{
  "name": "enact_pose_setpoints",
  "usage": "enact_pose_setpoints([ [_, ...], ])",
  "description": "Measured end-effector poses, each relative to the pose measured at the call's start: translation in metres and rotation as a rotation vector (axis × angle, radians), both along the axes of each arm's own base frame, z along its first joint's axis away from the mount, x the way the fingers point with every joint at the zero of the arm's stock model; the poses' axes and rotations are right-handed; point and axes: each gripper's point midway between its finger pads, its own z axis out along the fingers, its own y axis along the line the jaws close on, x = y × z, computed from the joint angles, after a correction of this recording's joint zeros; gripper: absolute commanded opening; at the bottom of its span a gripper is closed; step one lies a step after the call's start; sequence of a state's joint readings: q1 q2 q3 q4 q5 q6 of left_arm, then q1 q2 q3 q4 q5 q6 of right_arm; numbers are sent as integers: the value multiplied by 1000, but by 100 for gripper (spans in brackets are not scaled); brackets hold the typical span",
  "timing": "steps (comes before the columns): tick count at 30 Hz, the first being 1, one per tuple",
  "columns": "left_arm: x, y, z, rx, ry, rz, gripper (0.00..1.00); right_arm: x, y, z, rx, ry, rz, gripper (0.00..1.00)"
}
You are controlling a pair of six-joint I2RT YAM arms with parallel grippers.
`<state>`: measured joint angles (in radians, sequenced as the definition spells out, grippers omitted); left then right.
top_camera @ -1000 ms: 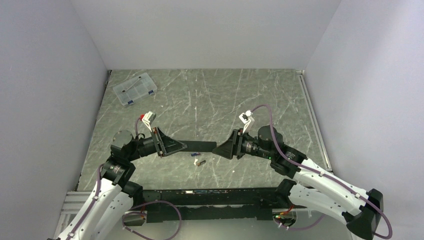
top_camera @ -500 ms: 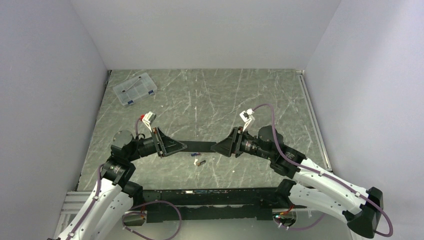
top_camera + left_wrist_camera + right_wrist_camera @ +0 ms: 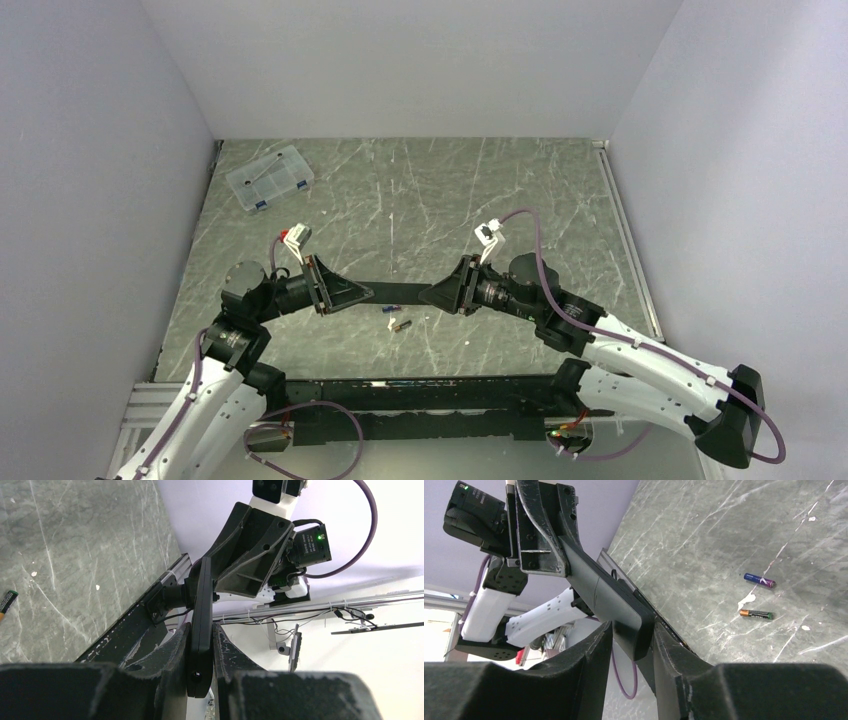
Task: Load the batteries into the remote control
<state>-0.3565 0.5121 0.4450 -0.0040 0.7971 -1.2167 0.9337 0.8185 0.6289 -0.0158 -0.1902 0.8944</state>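
The remote control (image 3: 397, 292), a slim black bar, hangs level above the table between my two grippers. My left gripper (image 3: 372, 293) is shut on its left end; in the left wrist view the remote (image 3: 201, 605) is pinched edge-on between both fingers. My right gripper (image 3: 421, 295) is open, its jaws closely flanking the remote's right end (image 3: 624, 615). Two batteries lie on the table just below the remote: one with a blue band (image 3: 391, 308) (image 3: 759, 580) and one with a gold end (image 3: 401, 323) (image 3: 756, 614), which also shows at the left edge of the left wrist view (image 3: 6, 602).
A clear plastic compartment box (image 3: 269, 178) sits at the far left of the grey marble table (image 3: 450, 200). White walls close in the left, back and right. The black rail (image 3: 420, 385) of the arm bases runs along the near edge.
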Motion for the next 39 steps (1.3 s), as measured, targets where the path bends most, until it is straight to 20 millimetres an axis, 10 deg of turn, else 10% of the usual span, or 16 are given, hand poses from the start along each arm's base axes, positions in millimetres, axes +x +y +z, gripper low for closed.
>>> enact_pose_setpoints([
  [15,0,1,1,-2,-6,3,0,1,-1,4,10,-5,-17,9],
  [39,-6,-2,8,-18,-39,-28,0,-13,-17,14,35,-32,-21,9],
])
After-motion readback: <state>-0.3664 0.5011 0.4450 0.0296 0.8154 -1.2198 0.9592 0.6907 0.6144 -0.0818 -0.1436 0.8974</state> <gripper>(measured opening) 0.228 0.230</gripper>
